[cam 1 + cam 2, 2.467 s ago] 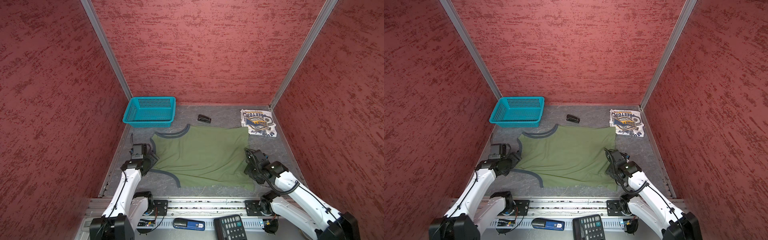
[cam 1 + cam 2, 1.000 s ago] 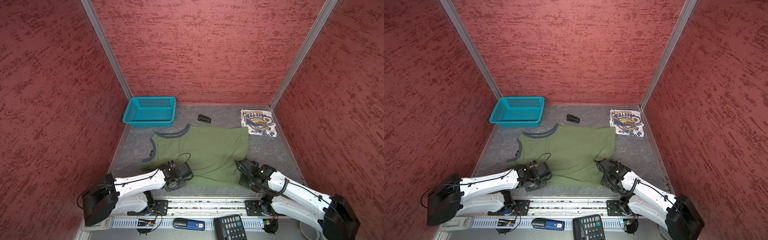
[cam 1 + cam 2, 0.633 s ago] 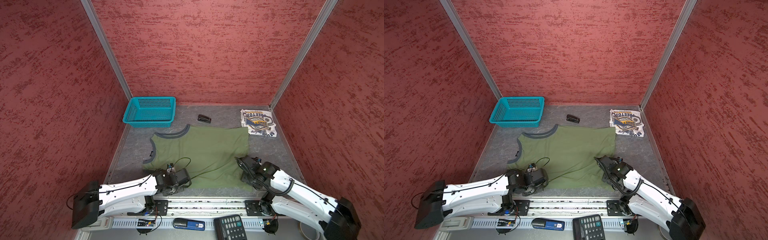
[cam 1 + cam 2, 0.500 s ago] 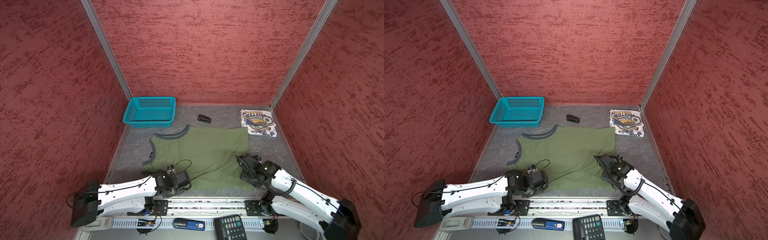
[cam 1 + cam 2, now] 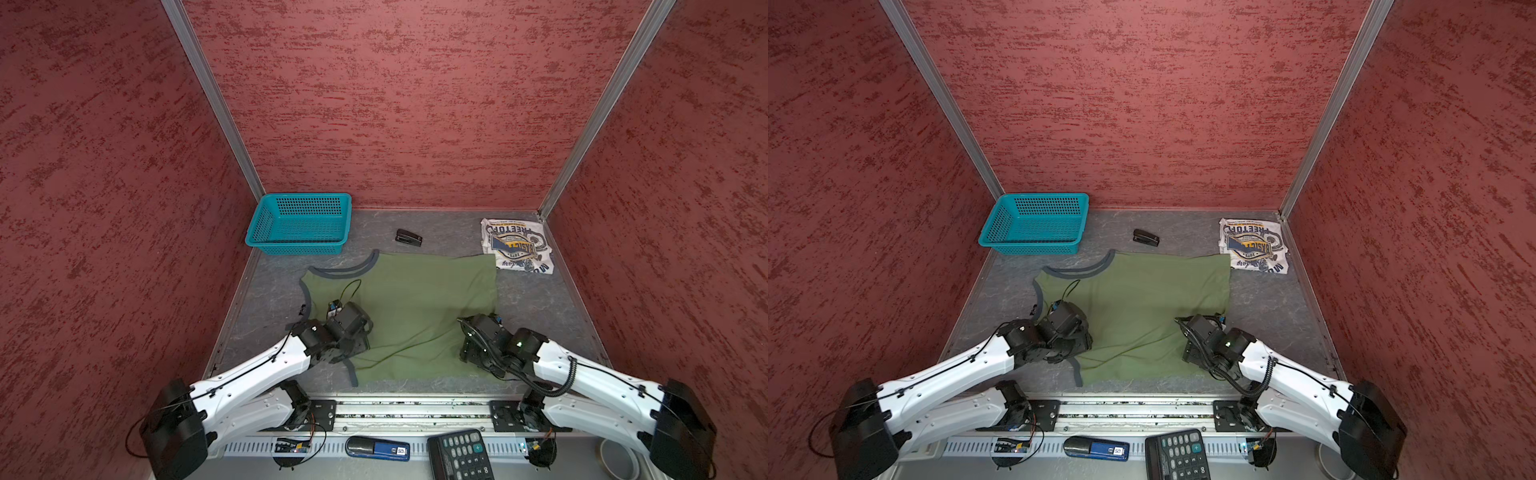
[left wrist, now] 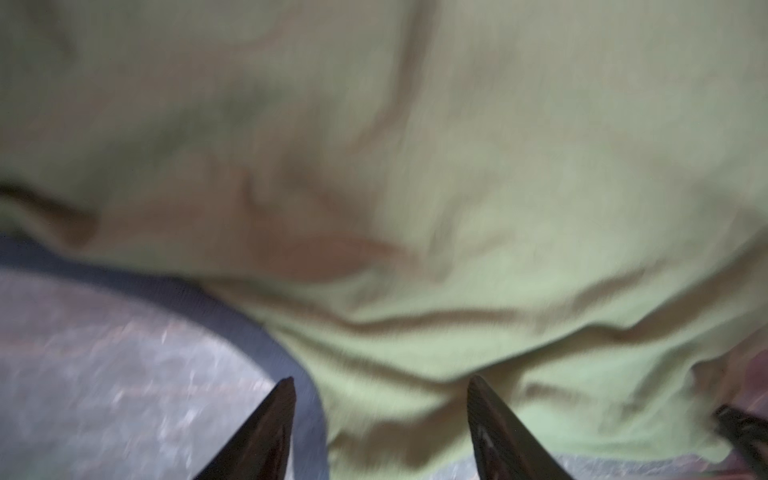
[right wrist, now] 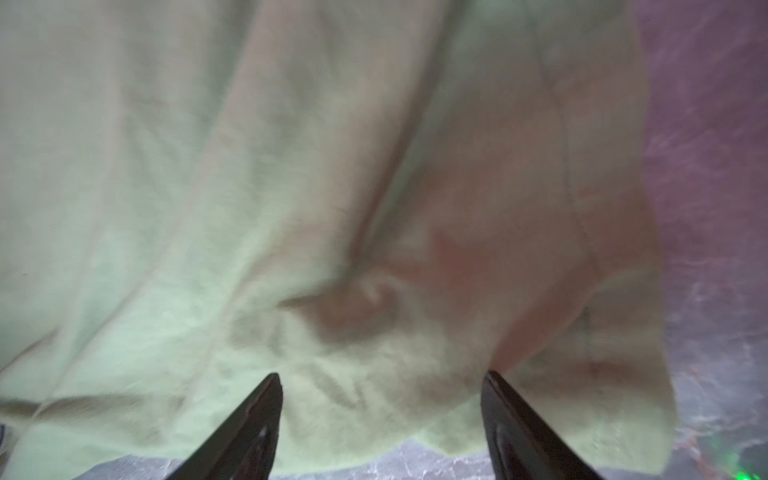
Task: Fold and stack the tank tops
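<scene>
Grey mat (image 5: 540, 316), far right corner: white tank top (image 5: 515, 245), "FREETO…" lettering

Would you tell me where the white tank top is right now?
In both top views the white tank top lies folded at the far right corner, beside the olive tank top.

You have an olive green top (image 5: 415, 299) with dark grey-blue trim (image 5: 348, 272), a white top (image 5: 515, 245) printed in blue and yellow with dark lettering, a teal mesh basket (image 5: 291, 248), a black stapler (image 5: 408, 237), a grey marbled floor (image 5: 536, 307) and mottled red walls (image 5: 395, 104).
</scene>
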`<action>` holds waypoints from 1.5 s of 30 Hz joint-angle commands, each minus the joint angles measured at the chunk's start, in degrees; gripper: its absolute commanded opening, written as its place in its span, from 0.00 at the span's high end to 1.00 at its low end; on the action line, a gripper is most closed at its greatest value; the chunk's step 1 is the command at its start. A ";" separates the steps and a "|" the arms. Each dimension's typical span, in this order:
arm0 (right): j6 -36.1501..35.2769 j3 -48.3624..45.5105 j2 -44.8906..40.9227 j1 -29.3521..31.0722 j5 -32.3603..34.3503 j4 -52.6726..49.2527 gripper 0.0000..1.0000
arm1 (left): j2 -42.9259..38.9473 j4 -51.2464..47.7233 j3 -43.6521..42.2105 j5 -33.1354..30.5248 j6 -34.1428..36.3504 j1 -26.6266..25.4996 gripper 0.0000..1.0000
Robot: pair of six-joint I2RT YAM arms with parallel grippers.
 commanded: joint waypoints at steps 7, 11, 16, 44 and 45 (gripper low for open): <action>10.02 -4.37 -1.37 0.24 3.10 -5.55 0.18 | 10.49 15.45 -1.81 5.96 11.13 13.14 0.28; 12.24 -4.59 -3.29 0.23 4.21 -9.57 0.14 | 15.44 19.89 -4.69 8.44 10.93 20.00 0.28; 14.47 -5.66 -6.54 0.22 4.69 -12.68 0.13 | 15.90 20.38 -6.90 7.30 10.27 24.75 0.27; -39.98 35.80 24.28 -40.25 -2.53 13.32 0.19 | 47.65 10.97 47.84 0.72 26.60 18.23 0.21; -40.36 37.00 26.39 -41.86 -3.54 14.01 0.19 | 50.12 10.41 50.21 0.56 26.99 18.67 0.22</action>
